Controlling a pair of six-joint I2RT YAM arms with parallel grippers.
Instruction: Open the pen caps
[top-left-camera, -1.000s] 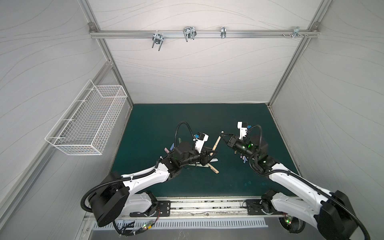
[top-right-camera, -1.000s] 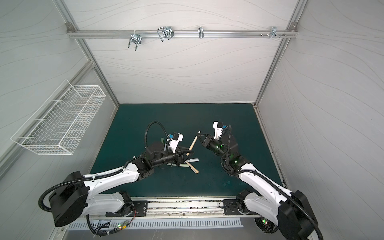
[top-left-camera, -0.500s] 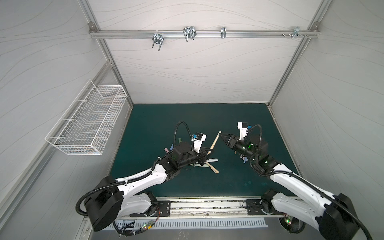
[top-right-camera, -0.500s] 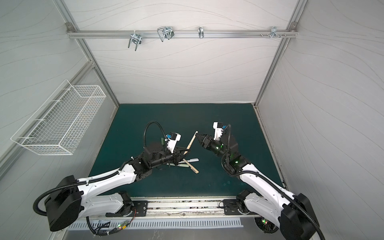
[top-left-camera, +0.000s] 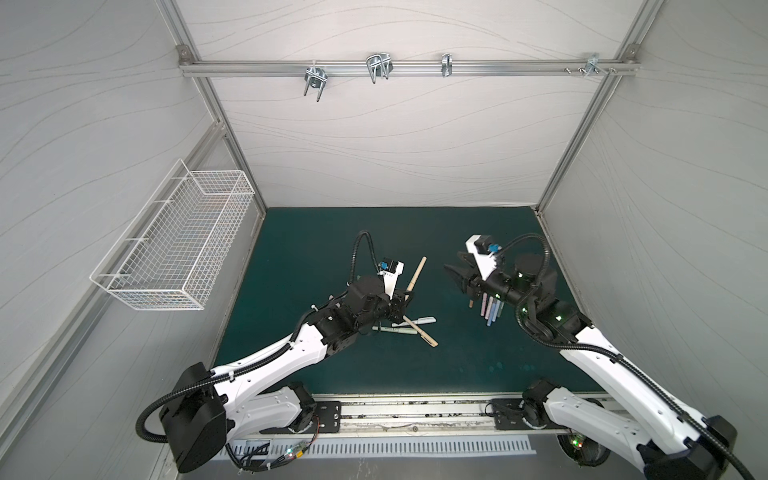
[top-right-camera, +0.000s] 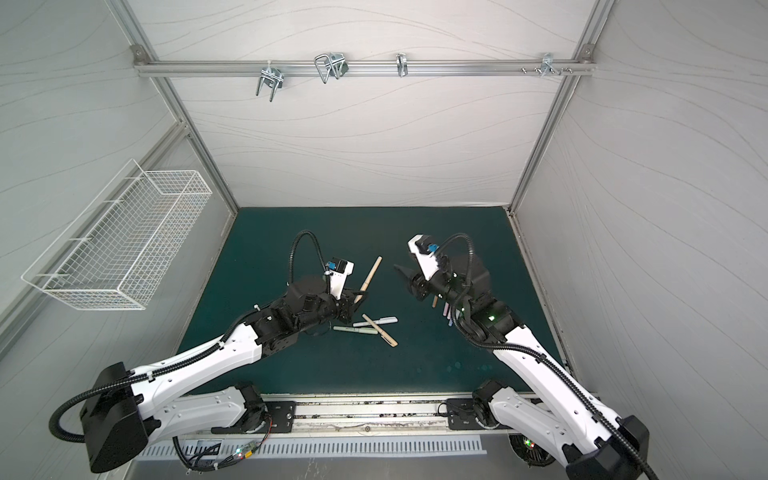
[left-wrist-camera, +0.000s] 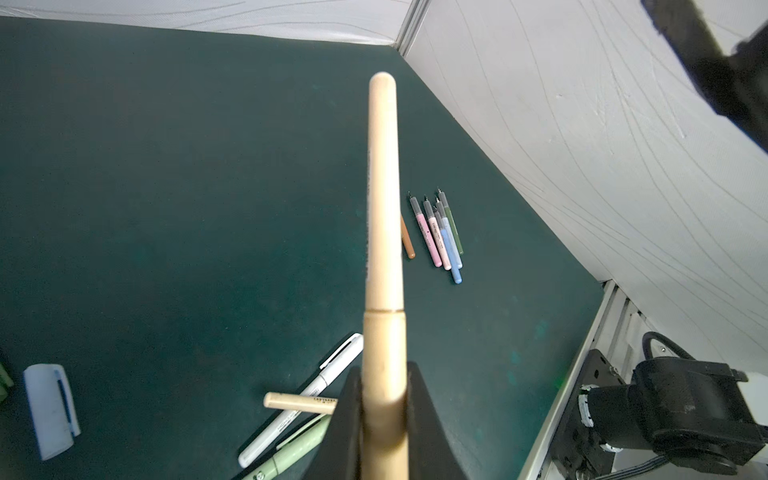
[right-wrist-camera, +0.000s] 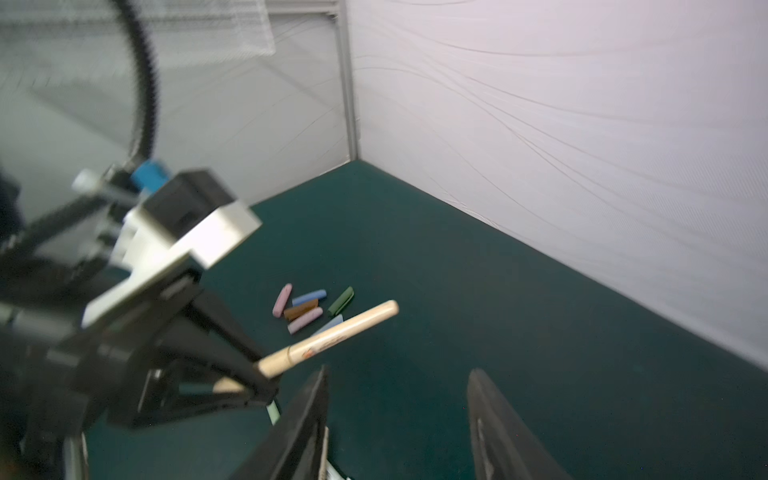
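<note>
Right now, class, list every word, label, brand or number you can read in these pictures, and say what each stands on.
No text can be read with certainty.
On the raised tan pen: dark print and a reddish mark, blurred.
On the lying tan pen: dark print, too small.
On the white pen: dark print, too small.
On the pink pens: tiny marks, too small.
On the white camera mount: black characters, too small.

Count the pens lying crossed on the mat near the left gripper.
3: a white pen, a green pen, and a tan pen crossing both. Others may lie hidden.
</note>
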